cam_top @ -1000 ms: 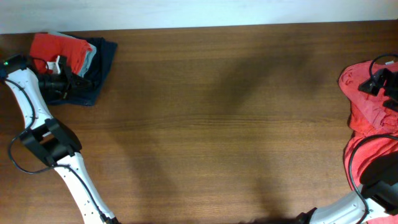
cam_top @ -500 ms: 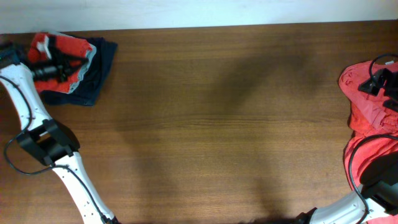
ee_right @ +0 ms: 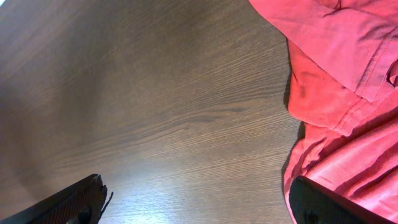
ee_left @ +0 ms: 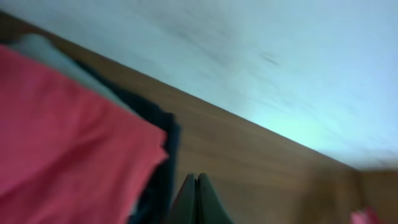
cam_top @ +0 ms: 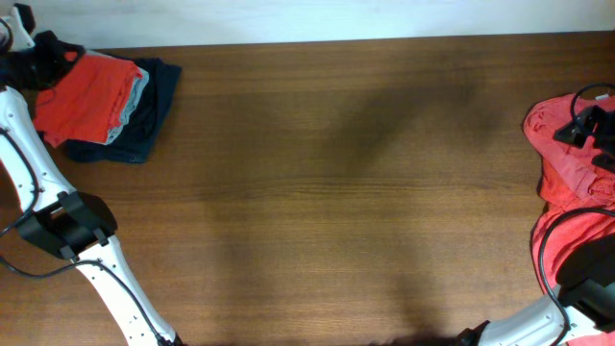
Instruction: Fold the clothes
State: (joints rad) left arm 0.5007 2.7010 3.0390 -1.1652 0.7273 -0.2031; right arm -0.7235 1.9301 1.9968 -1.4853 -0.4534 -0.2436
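A folded orange-red T-shirt lies on top of a stack at the table's far left corner. In the left wrist view this folded shirt fills the left side. My left gripper hovers at the stack's far left edge. Its fingers are pressed together with nothing between them, as the left gripper shows in its own view. More crumpled orange-red clothes are heaped at the right edge. My right gripper stands wide open over the bare wood at the heap's left edge; the right gripper holds nothing, with the red cloth under its right finger.
Under the folded shirt lie a pale grey-green garment and a dark navy one. The red heap runs on to the near right beside the right arm. The pale wall runs along the table's far edge.
My left gripper has swung off the top of the stack to the far left corner, and the folded shirt now lies uncovered. The right arm has not moved.
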